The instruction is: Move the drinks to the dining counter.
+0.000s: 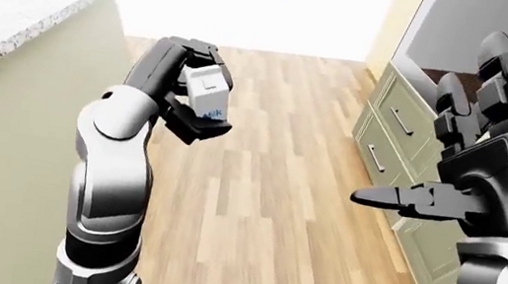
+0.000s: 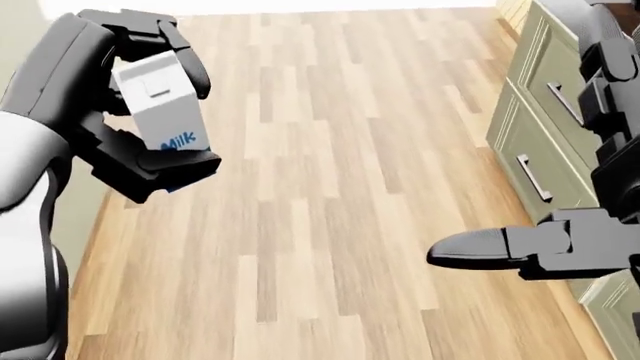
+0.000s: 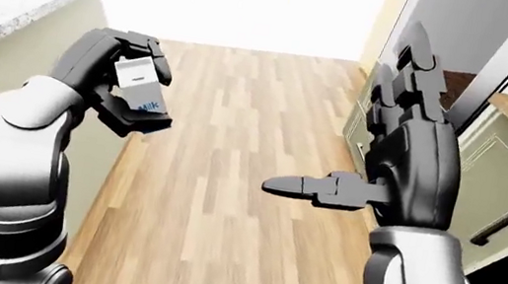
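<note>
My left hand point(image 2: 150, 112) gripped the milk carton point(image 2: 160, 101), held high at left; my right hand point(image 3: 401, 163) was spread, empty. Mid-carry, I judged: next, reach the speckled surface point(image 1: 22, 20) and set it down.

Three head cameras look down over arms; all share wood floor point(image 2: 330, 187), green cabinets point(image 1: 399, 177).

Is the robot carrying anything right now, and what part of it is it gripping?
Yes: its left hand grips a white milk carton, fingers behind it and thumb across the front. The right hand is open and empty.
</note>
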{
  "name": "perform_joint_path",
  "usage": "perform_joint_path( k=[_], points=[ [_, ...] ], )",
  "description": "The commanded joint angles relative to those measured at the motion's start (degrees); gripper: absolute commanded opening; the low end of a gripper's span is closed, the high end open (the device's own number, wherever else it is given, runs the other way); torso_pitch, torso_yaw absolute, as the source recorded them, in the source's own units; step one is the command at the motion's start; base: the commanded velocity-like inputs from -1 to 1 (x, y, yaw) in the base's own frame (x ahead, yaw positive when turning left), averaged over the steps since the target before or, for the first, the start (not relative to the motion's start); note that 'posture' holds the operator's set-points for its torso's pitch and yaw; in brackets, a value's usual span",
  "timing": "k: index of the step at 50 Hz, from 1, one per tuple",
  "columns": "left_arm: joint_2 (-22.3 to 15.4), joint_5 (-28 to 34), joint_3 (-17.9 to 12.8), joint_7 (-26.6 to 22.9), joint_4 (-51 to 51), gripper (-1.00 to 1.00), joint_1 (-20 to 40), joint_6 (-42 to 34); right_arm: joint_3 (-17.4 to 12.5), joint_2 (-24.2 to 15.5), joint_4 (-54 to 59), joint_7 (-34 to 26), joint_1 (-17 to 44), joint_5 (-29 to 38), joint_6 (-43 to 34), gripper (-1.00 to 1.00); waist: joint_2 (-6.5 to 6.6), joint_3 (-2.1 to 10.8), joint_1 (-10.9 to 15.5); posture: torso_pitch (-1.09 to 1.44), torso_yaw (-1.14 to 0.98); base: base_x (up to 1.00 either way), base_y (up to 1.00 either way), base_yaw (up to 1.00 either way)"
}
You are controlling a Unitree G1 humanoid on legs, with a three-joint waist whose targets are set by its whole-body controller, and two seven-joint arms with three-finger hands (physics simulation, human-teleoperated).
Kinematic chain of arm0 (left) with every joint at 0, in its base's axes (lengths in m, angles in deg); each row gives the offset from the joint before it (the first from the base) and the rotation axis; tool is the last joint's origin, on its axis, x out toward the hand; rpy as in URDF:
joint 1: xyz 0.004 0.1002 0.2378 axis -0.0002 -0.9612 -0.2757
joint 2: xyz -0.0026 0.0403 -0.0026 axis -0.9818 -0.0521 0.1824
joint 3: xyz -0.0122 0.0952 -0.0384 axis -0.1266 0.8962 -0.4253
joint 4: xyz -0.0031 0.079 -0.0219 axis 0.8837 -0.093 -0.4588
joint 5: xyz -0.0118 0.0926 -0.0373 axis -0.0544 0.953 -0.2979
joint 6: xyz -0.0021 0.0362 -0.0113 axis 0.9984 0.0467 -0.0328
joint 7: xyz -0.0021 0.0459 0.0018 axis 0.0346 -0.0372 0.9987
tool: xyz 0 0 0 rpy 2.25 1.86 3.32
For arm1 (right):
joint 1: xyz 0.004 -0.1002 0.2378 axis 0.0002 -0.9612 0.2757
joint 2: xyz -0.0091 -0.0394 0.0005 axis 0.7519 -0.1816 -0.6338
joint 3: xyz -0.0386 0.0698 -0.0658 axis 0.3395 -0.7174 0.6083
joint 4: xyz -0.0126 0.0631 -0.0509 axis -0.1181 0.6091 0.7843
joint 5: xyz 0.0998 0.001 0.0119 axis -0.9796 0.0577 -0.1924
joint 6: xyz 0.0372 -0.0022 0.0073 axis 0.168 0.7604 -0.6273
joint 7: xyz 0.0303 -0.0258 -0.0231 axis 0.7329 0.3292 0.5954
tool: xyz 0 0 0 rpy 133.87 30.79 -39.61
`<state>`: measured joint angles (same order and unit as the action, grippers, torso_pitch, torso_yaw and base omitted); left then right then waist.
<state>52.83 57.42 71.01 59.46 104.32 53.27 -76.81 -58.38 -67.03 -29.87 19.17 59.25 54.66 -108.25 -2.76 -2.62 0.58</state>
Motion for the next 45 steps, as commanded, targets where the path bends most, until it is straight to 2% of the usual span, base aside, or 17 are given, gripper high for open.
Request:
perform_joint_path(
  k=[1,5,8,10,16,18,20,21,24,29,30,31,35,39,41,43,45],
  points=[
    [-1.1,1.8,-2.5,2.3,2.9,-1.0,2.4,2.2,-0.2,-0.1,-0.7,-0.4,0.9,0.8,1.6,1.0,-0.36,1.31,0.2,0.0,0.0,1.0,0.0,0.0],
    [-1.1,1.9,-2.5,2.1,3.1,-1.0,2.5,1.9,-0.3,-0.3,-0.7,0.0,0.9,0.4,1.7,1.0,3.05,2.96,-0.5,0.0,0.0,1.0,0.0,0.0],
    [-1.0,1.9,-2.5,2.2,3.0,-1.0,2.5,2.0,-0.3,-0.4,-0.7,0.1,0.8,0.3,1.8,1.0,4.1,-1.82,-0.3,0.0,0.0,1.0,0.0,0.0],
    [-0.9,1.8,-2.5,2.4,2.7,-1.0,2.5,2.4,-0.2,-0.2,-0.7,-0.2,0.6,0.9,2.0,1.0,4.61,0.92,0.8,0.0,0.0,1.0,0.0,0.0],
    [-1.0,1.8,-2.6,2.4,2.9,-1.0,2.5,2.2,0.0,0.2,-0.7,-0.9,0.9,2.0,1.6,1.0,4.16,1.56,1.8,0.0,0.0,1.0,0.0,0.0],
    [-1.0,1.7,-2.6,2.3,3.0,-1.0,2.4,2.1,0.6,0.1,-0.7,-0.7,1.0,2.9,1.2,1.0,2.75,2.6,1.4,0.0,0.0,1.0,0.0,0.0],
    [-1.2,1.4,-2.9,2.4,2.9,-1.0,2.3,2.4,0.0,1.1,-0.7,-1.0,1.6,3.2,-0.9,1.0,-4.61,3.41,1.5,0.0,0.0,0.06,0.0,1.0],
    [-1.3,1.5,-2.8,2.2,3.2,-1.0,2.4,2.0,1.0,-1.0,-0.7,0.2,1.7,3.4,-0.2,1.0,-1.02,0.77,2.0,0.0,0.0,0.0,0.0,1.0],
    [-1.6,1.6,-2.9,2.0,3.7,-1.0,3.1,1.0,-0.3,-1.5,-0.7,1.8,2.3,-0.8,-0.3,1.0,-2.27,1.19,0.0,0.0,0.0,0.0,0.0,1.0],
    [-1.7,1.9,-2.6,1.8,3.8,-1.0,3.6,0.5,0.6,-4.0,-0.7,4.0,2.1,-2.3,0.8,1.0,0.6,-1.5,1.0,0.0,0.0,0.0,0.0,1.0],
    [-1.7,1.9,-2.6,1.8,3.8,-1.0,3.7,0.4,0.8,-4.4,-0.7,4.2,2.0,-2.2,1.0,1.0,2.71,-1.49,1.4,0.0,0.0,0.0,0.0,1.0],
    [-1.9,2.0,-2.6,1.6,3.9,-1.0,4.0,0.1,0.8,-4.4,-0.7,4.2,2.1,-2.3,0.9,1.0,7.36,-0.83,2.1,0.0,0.0,0.0,0.0,1.0],
    [-2.0,2.3,-2.6,1.2,4.3,-1.0,4.6,-0.4,0.7,-4.4,-0.7,4.0,1.8,-2.4,1.3,1.0,4.19,1.32,3.7,0.0,0.0,0.0,0.0,1.0],
    [-1.9,2.4,-2.5,1.1,4.4,-1.0,4.5,-0.3,0.5,-3.6,-0.7,2.8,1.3,-1.1,1.5,1.0,2.45,0.98,2.9,0.0,0.0,0.0,0.0,1.0],
    [-1.8,2.5,-2.5,1.0,4.6,-1.0,4.4,-0.4,0.6,-2.9,-0.7,1.7,1.1,0.2,1.4,1.0,0.08,0.67,1.9,0.0,0.0,0.0,0.0,1.0],
    [-1.8,2.6,-2.4,0.9,4.7,-1.0,4.4,-0.5,0.5,-2.6,-0.7,1.3,1.3,0.6,1.2,1.0,-4.89,1.88,0.4,0.0,0.0,0.0,0.0,1.0],
    [-1.7,2.7,-2.3,1.0,4.6,-1.0,4.5,-0.4,0.5,-2.5,-0.7,1.1,1.1,0.8,1.4,1.0,-3.14,1.6,0.4,0.0,0.0,0.0,0.0,1.0]
  ],
)
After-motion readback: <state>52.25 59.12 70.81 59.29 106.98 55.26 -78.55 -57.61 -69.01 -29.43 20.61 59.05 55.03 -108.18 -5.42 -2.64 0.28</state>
